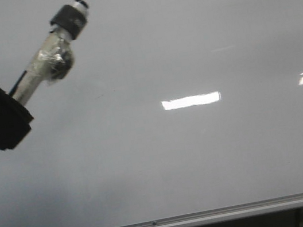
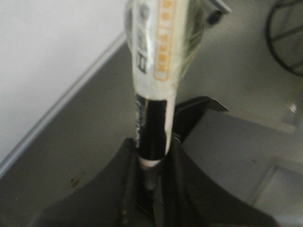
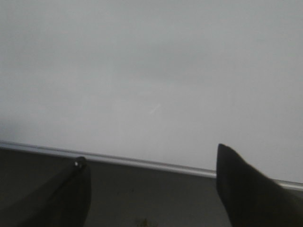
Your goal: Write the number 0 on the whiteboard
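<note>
Marker [image 2: 154,85], left wrist view, upper centre of frame: an orange-outlined label runs along the barrel with orange characters inside, too blurred to read. Dark printing beside it, equally illegible. Whiteboard [image 1: 205,157]: no legible writing in any view.

A marker [image 1: 52,57] wrapped in clear tape points up and to the right, its black-collared tip [image 1: 72,16] uppermost. Its barrel carries an orange-outlined label [image 2: 164,40] above a black band. A dark wire-spoked wheel [image 2: 286,35] stands on the grey floor [image 2: 85,156].
</note>
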`<state>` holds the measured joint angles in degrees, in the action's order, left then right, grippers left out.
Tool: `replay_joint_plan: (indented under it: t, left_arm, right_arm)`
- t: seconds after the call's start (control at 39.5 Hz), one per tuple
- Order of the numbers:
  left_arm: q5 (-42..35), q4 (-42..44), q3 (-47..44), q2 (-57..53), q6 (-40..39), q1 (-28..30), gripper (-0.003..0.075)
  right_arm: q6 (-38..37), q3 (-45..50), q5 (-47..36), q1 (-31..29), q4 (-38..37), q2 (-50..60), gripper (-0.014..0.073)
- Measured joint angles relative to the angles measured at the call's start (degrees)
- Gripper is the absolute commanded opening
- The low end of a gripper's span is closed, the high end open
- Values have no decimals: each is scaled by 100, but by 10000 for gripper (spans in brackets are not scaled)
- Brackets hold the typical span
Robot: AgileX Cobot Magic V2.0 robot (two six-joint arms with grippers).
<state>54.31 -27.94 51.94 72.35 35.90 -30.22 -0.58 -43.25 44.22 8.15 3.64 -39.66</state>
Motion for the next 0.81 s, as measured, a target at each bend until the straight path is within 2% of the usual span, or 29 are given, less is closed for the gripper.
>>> replay_joint_plan:
  t: [0.1, 0.23, 0.38, 0.53, 0.66, 0.81]
  left_arm:
    - [430, -437, 0, 0, 681, -410, -19]
    - [786, -758, 0, 0, 1138, -733, -19]
    - [1242, -1067, 9, 0, 1539, -867, -19]
    - [1430, -1311, 9, 0, 1746, -889, -19]
    - [1430, -1343, 9, 0, 1783, -889, -19]
    - [1430, -1355, 9, 0, 1783, -889, -19]
  right_arm:
    - [453, -394, 547, 352, 472, -545, 572]
    - [1528, -853, 1124, 705, 1805, -1113, 572]
    - [2820, -1139, 1894, 784, 3467, -1635, 572]
    - [3790, -1161, 2416, 784, 4768, -2170, 572]
    - [4134, -1171, 2529, 784, 5356, -2514, 572]
    - [4254, -1171, 2529, 867, 5552, -2727, 572]
